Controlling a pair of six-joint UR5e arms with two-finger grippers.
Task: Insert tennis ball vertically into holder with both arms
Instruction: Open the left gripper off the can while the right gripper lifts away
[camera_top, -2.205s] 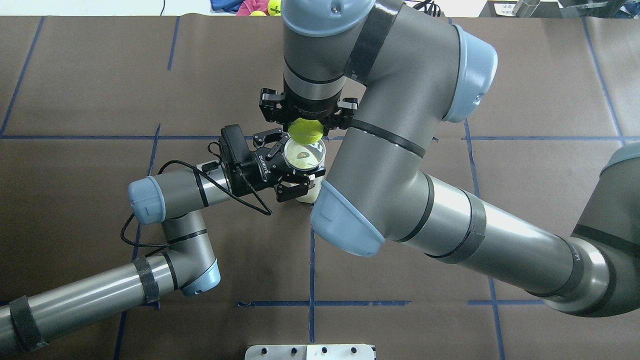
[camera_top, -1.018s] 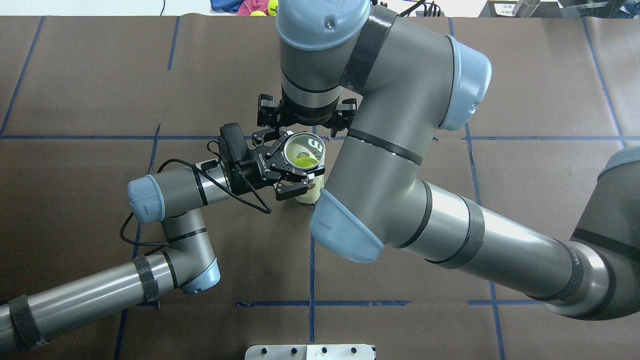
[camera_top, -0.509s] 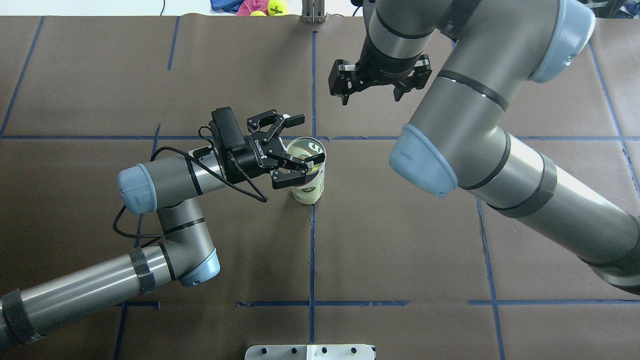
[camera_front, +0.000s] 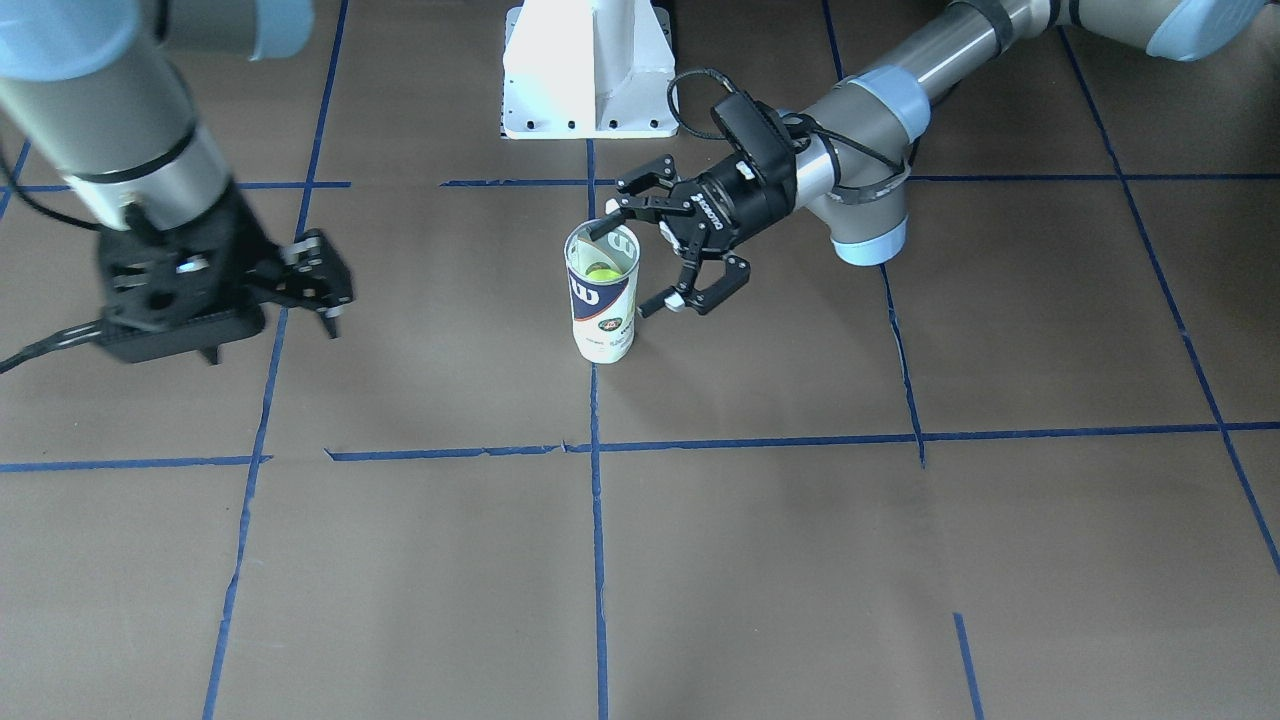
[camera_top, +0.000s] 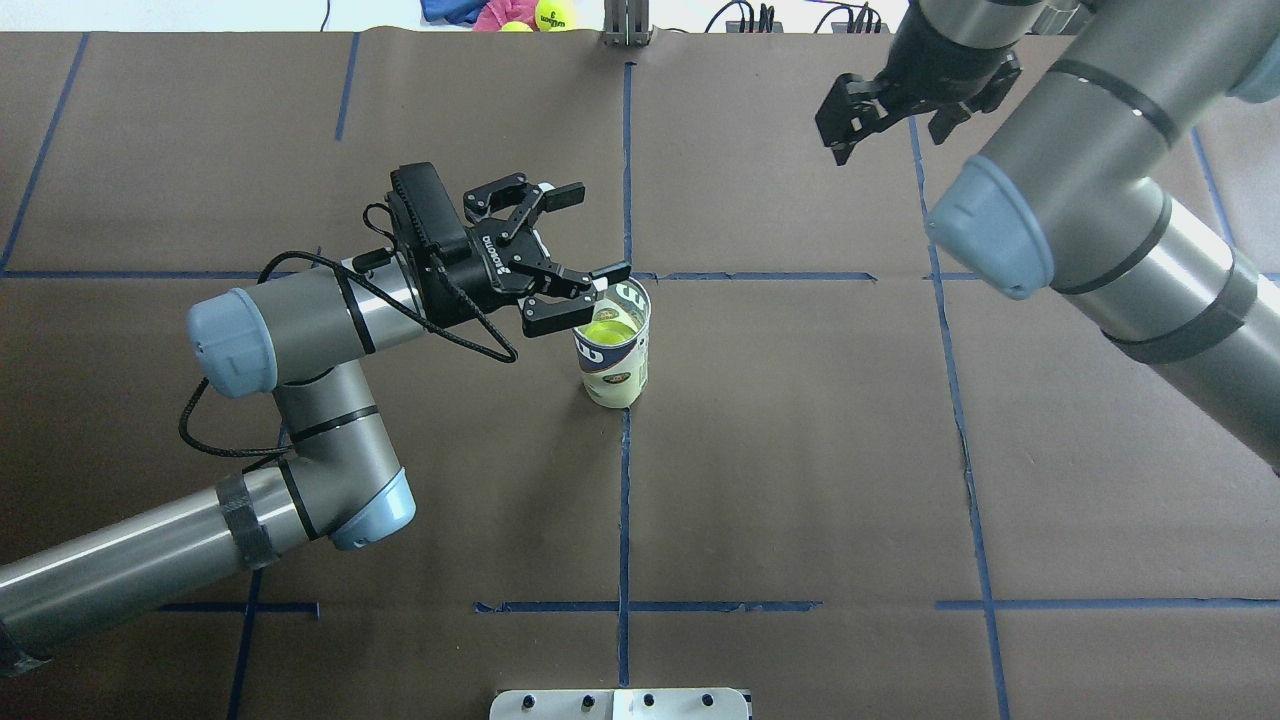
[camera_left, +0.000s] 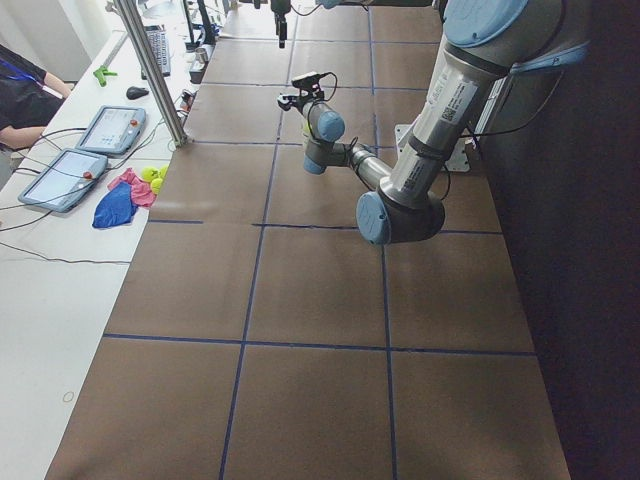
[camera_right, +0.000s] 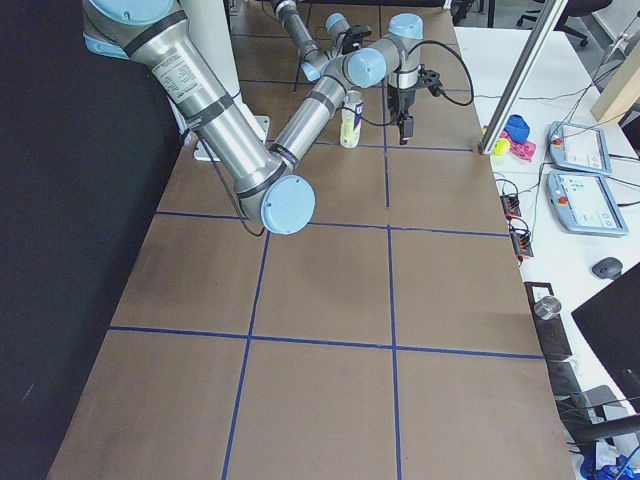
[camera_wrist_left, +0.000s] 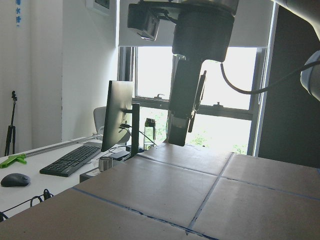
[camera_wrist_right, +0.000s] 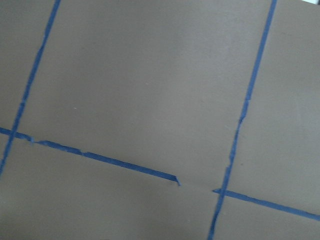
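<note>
- Left arm (camera_top: 300, 320): jaws spread wide and empty. One tip sits at the rim of the holder (camera_top: 615, 368), touching or just clear; it is hard to tell.
- The holder lies just ahead of those jaws, its long axis upright on the table (camera_top: 800, 450), mouth open upward.
- The ball (camera_top: 606, 330) rests inside, below the rim.
- Right arm (camera_top: 1100, 180): well apart, jaws open and empty. The left is far nearer.
- Writing: a white "W" on the holder's navy band, an unreadable round emblem below it, and "ROBOTIQ" on the left jaws' body.

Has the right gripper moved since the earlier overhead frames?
Yes. The right gripper has swung from above the holder toward the table's far right.
</note>
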